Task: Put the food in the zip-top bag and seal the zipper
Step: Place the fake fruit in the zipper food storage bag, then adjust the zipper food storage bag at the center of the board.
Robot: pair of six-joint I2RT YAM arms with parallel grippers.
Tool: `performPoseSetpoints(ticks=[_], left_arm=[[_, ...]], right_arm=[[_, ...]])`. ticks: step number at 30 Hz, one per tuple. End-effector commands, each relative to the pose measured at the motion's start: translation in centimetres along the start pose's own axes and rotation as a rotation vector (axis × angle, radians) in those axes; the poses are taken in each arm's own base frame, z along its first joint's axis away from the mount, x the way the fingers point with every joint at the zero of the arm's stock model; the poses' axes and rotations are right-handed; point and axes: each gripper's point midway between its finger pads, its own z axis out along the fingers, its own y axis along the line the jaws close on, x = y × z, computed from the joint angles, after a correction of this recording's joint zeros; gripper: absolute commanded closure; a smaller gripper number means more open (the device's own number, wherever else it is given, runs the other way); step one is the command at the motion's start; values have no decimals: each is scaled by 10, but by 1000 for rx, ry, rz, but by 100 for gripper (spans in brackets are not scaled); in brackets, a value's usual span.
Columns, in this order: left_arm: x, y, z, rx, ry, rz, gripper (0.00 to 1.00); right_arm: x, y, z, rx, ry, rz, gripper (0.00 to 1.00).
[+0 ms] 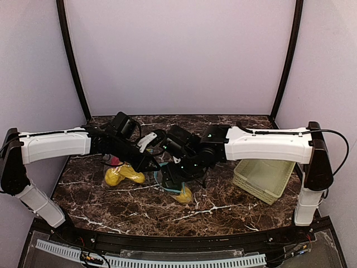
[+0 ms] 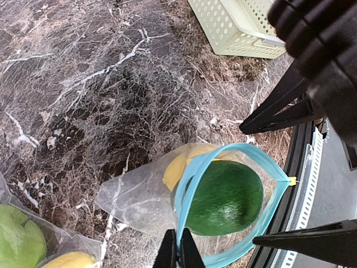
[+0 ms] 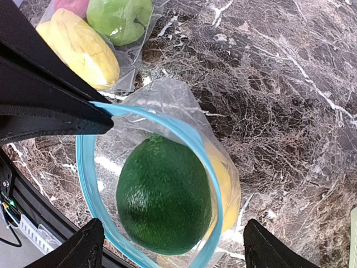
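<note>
A dark marble bench [image 1: 223,212] with two robot arms meeting at its centre over a clear bag [image 3: 167,95].

The bag lies on the bench with its mouth held open. The left claw [image 2: 178,245] is pinched tight on the blue zipper [image 3: 83,167] at the rim, at the bottom edge of its own wrist view. The dark green piece [image 3: 164,195] sits inside the bag, filling most of the mouth, with a yellow piece [image 3: 228,190] tucked behind it. The right claw [image 3: 174,234] hangs over the mouth with its jaws spread wide on either side of the green piece, holding nothing.

A second bag [image 3: 136,53], in the upper left of the right wrist view, holds the red ball [image 3: 75,5], the light green ball [image 3: 120,17] and another yellow piece [image 3: 83,47]. A pale basket [image 1: 265,178] stands well apart at the right of the overhead view.

The loading step looks finished, since no loose food shows on the bench. Sealing seems next. That likely calls for lifting the right claw clear of the mouth, then pressing the two zipper strips together and running along them while the left claw steadies the rim.
</note>
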Motion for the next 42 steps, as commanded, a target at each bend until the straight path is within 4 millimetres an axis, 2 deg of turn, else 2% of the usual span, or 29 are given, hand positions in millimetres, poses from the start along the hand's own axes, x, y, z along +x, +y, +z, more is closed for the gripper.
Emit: performPoseSetpoints(ticks=[1, 4, 7, 12, 16, 22, 28, 30, 34, 35, 39, 42], left_arm=[[-4, 0, -7, -27, -13, 17, 99], [-2, 4, -6, -42, -3, 9, 99], [-2, 6, -5, -46, 1, 7, 99], [-1, 7, -4, -49, 6, 4, 99], [-1, 6, -3, -42, 8, 1, 99], [0, 6, -2, -36, 11, 0, 99], [0, 5, -2, -32, 10, 1, 99], [0, 5, -2, -32, 12, 1, 99], [-1, 8, -4, -55, 8, 2, 99], [0, 9, -5, -65, 11, 1, 99], [0, 18, -9, -124, 14, 0, 99], [-2, 16, -12, -123, 4, 6, 99]], right_arm=[[-6, 8, -20, -23, -43, -10, 15], [0, 10, -32, -39, -51, -13, 16], [11, 1, -36, -28, -44, 13, 19], [29, -17, -32, 8, -29, 69, 31], [36, -18, -23, 5, -15, 78, 42], [27, -8, -16, -12, -32, 61, 47], [23, -8, -2, 15, -24, 45, 57], [20, -5, -1, 11, -26, 39, 67], [9, 4, -14, -1, -36, 33, 97], [6, 9, -22, -10, -46, 25, 100], [-6, 33, -54, -107, -96, -22, 100], [-1, 24, -46, -76, -82, -16, 100]])
